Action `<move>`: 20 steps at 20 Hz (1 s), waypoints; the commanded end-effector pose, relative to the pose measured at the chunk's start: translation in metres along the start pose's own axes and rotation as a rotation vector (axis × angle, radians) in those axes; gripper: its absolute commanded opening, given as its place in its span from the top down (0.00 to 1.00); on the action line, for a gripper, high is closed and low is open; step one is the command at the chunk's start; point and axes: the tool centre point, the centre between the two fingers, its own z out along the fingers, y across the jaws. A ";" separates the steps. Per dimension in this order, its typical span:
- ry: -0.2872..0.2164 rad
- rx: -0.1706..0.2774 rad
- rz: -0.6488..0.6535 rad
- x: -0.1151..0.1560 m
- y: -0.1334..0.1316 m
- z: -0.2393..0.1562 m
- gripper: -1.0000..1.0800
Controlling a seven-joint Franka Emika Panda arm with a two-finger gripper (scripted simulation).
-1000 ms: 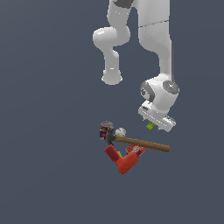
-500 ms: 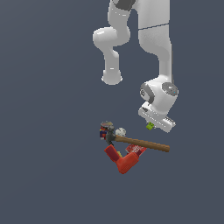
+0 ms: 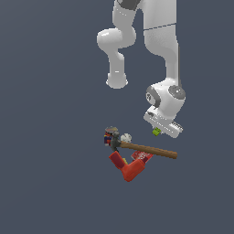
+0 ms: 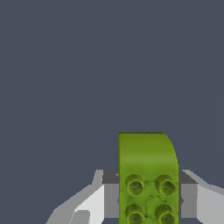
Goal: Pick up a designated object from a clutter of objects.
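Exterior view: plain dark grey-blue ground everywhere, no walls or bench edge visible. From left to right: one heap of clutter (image 3: 128, 155) with small multicoloured bits (image 3: 109, 135), one red bent object (image 3: 129, 169), one red flat box (image 3: 143, 156), one brown-handled hammer (image 3: 146, 149); then one white arm, gripper (image 3: 157, 130) above the handle's far end. Tiny lime-green block (image 3: 156, 132) under the gripper, apart from the heap. Wrist view only: studs on the block (image 4: 148, 179), jaws closed against its sides.

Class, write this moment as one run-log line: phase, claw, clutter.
phase: grasp | claw: shut on green block | clutter: hammer over red bent object, apart from claw
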 end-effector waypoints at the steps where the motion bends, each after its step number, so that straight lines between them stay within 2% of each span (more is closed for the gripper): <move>1: 0.000 0.001 0.001 0.004 0.003 -0.005 1.00; 10: -0.001 0.001 0.001 0.040 0.030 -0.044 1.00; 20: -0.004 0.001 0.003 0.113 0.085 -0.124 1.00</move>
